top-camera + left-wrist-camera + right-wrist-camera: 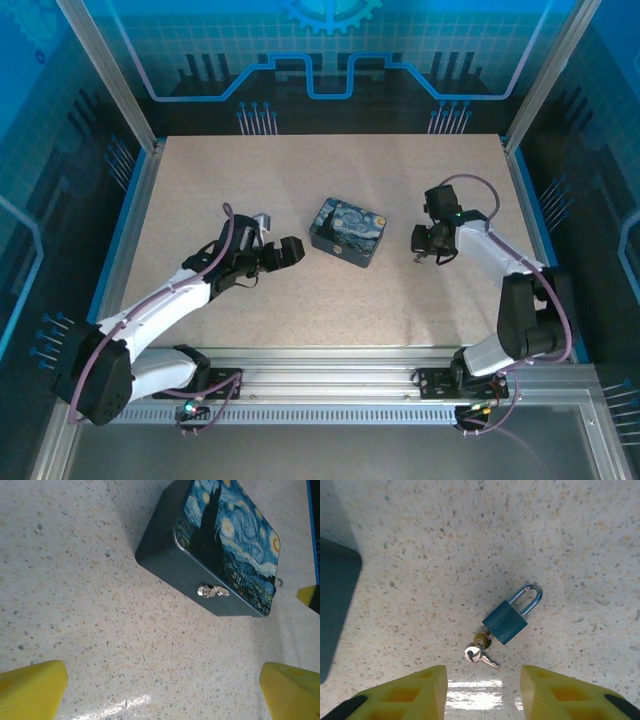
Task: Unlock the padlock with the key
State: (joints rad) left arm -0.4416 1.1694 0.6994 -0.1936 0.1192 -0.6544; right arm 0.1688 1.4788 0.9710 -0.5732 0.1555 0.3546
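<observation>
The tin box (347,231) mid-table is the thing in the way. The table (330,170) is open far and near of it, and around the padlock (506,621) on the right.

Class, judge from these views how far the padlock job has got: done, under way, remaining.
Done: a key is inserted in the padlock. In hand: nothing; the right gripper hovers open above it, the left gripper open near the painted tin. Left: the shackle looks seated, so turning the key likely remains.
</observation>
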